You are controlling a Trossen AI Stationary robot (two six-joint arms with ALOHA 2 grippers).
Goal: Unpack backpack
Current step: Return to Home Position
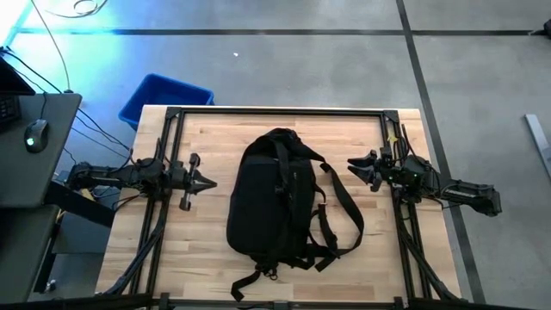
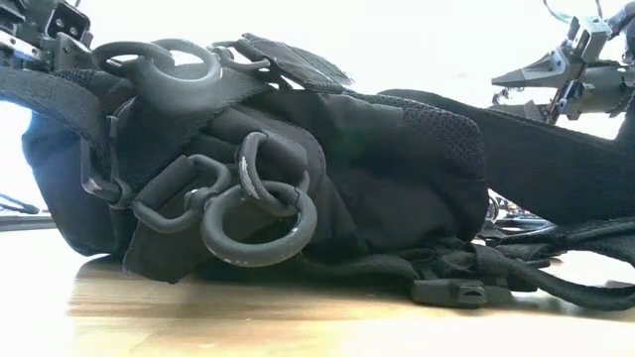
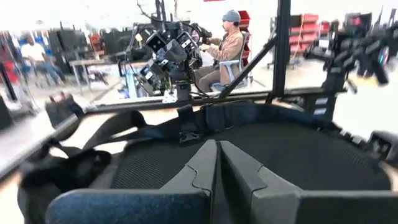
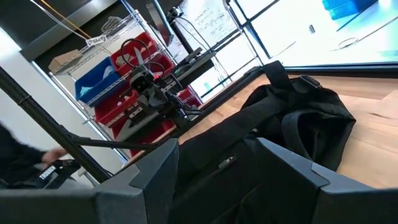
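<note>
The large black fabric backpack (image 1: 274, 200) is shown laid mid-way on the pale wooden table (image 1: 215, 129), untouched between the left gripper (image 1: 207, 182), fingers pressed together, and the right gripper (image 1: 355, 166), fingers about half open and empty; homing is judged in hand, for which retraction clear of the long black straps (image 1: 351, 207) is required.

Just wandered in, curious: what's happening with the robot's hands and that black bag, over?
Left hand shut, clear of the backpack. Right hand open, also clear. Backpack flat on the table, untouched. Nothing in the way.
</note>
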